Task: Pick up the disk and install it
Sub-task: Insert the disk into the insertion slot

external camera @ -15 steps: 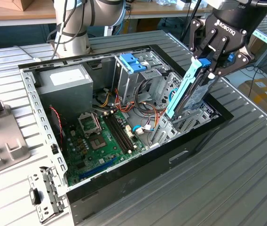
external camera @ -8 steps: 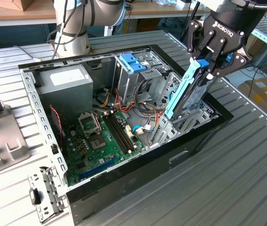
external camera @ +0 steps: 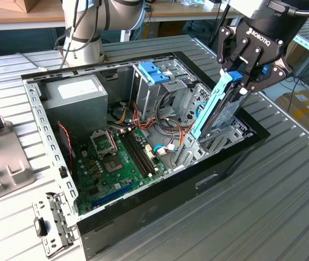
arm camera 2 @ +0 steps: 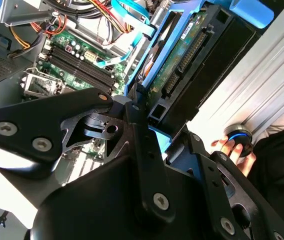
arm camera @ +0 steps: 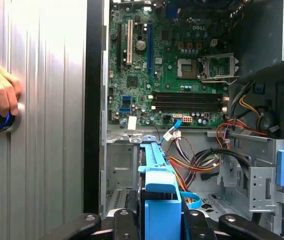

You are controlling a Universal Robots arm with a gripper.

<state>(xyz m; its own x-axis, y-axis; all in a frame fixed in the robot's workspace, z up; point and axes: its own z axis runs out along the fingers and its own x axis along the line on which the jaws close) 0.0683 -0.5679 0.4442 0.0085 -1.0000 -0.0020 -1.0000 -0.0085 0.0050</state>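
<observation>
Blue-railed disk (external camera: 220, 106), steeply tilted, aloft

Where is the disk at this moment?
In the exterior view the disk stands tilted on edge at the right, clamped in the tool above the open computer case, its lower end among the metal bays beside the green motherboard.

The claw (external camera: 240, 87) grips the disk (external camera: 215, 106), tilted steeply over the open case (external camera: 143, 209) on the counter (external camera: 263, 217).

White lettering on the gripper (external camera: 237, 81), white logo on the motherboard (arm camera: 172, 75), printed sticker on the power supply (external camera: 78, 92)
</observation>
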